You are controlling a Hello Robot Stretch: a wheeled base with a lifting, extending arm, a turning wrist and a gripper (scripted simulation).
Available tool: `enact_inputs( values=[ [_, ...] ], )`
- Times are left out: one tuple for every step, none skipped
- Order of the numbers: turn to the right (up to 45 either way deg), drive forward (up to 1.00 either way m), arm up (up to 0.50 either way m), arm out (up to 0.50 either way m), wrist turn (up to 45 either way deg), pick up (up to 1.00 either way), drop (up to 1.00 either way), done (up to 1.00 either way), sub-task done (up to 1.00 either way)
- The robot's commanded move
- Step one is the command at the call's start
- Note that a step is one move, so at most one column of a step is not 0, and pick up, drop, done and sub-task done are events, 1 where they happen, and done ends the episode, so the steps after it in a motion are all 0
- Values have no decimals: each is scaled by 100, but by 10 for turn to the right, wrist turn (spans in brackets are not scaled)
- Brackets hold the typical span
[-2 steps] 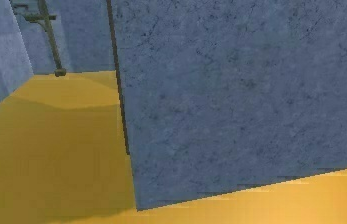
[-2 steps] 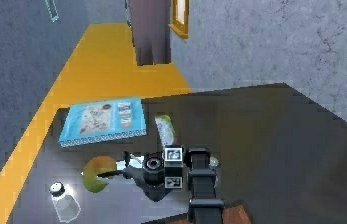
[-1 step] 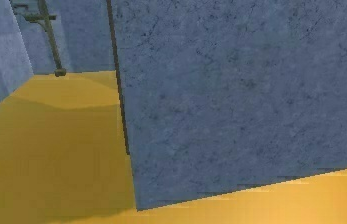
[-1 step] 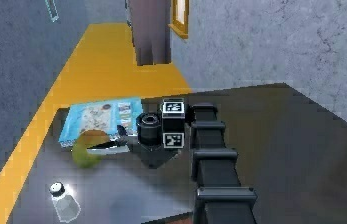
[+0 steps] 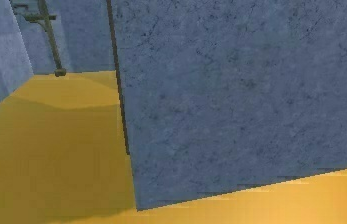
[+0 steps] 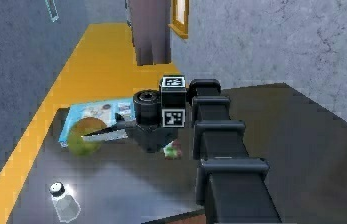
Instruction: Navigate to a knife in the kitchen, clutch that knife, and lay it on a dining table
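In the arm side view the dark arm rises from the bottom edge over a dark tabletop. The gripper points left from its round black body, beside two white marker squares. A knife's pointed blade at the gripper lies over a yellow-green roundish thing and a light blue flat item resting on the table. I cannot tell whether the gripper holds anything. A small green blob sits just below the gripper body. The pointed shape reaching left from the gripper is a knife.
A small clear shaker with a white cap stands near the table's front left corner. Orange floor runs along the table's left side. In the forward view a blue-grey wall stands close ahead, with orange floor on the left.
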Motion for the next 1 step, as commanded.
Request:
enact_inputs(
  values=[
    [0,0,0,0,-450,0,0,0,0]
  ],
)
